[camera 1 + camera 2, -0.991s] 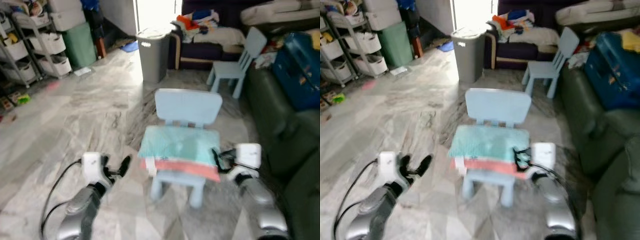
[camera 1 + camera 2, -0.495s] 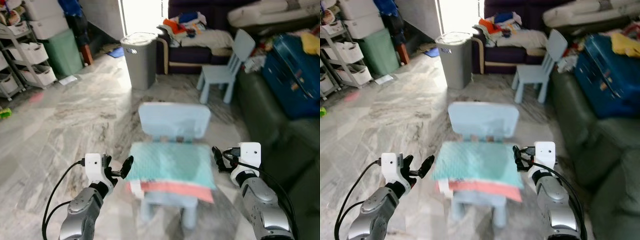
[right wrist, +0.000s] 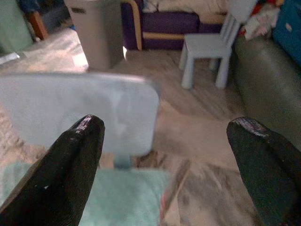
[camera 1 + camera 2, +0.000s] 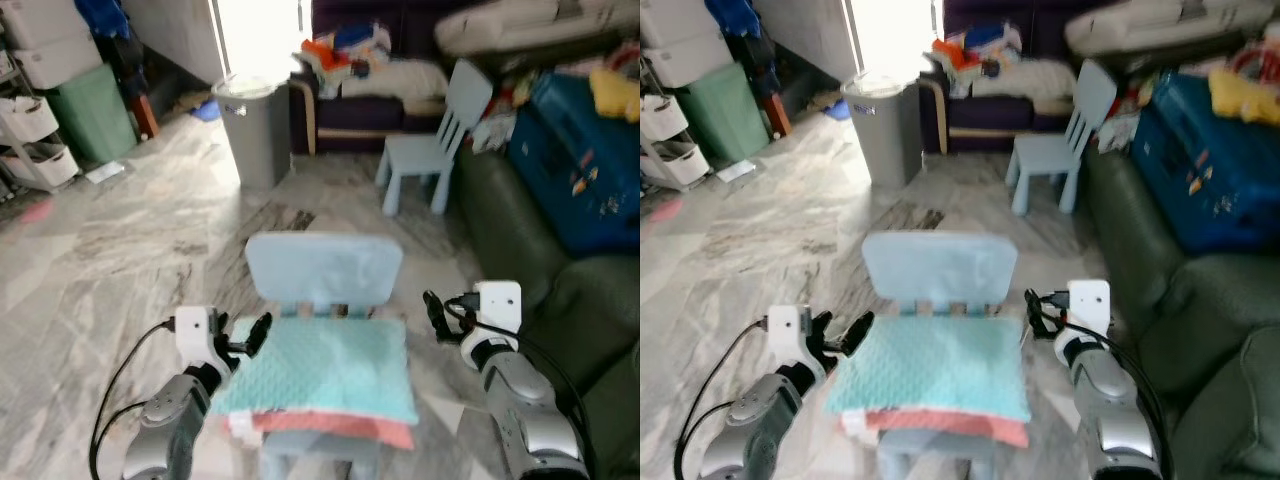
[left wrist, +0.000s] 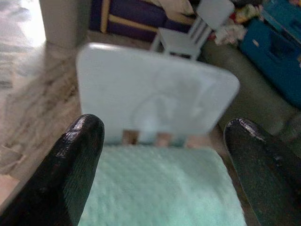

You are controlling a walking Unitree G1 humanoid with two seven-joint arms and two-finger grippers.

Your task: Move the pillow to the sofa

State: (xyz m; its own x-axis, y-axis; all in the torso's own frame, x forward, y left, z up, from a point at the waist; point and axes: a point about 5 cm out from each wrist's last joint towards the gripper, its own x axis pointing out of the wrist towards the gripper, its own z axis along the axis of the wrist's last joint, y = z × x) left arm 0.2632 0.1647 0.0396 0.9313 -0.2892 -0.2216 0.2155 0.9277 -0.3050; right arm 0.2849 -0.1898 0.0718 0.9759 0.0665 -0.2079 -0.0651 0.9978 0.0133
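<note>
Chair [image 4: 322, 272] nearer now, pillow [image 4: 325, 373] on it (marble floor [image 4: 120, 230]), both claws spread wide.

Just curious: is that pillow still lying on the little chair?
Yes: the pillow lies flat on the chair seat, both open grippers beside it, not holding.

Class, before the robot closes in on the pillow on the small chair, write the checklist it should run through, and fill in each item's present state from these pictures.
1. Pillow lies flat on the near chair: ok.
2. Left gripper open, at the pillow's left edge: ok.
3. Right gripper open, beside the pillow's right edge: ok.
4. Either gripper touching the pillow: cannot tell.
5. Nothing lies on top of the pillow: ok.
6. Room on the sofa to the robot's right: cannot tell; a blue suitcase takes up part of the seat.
</note>
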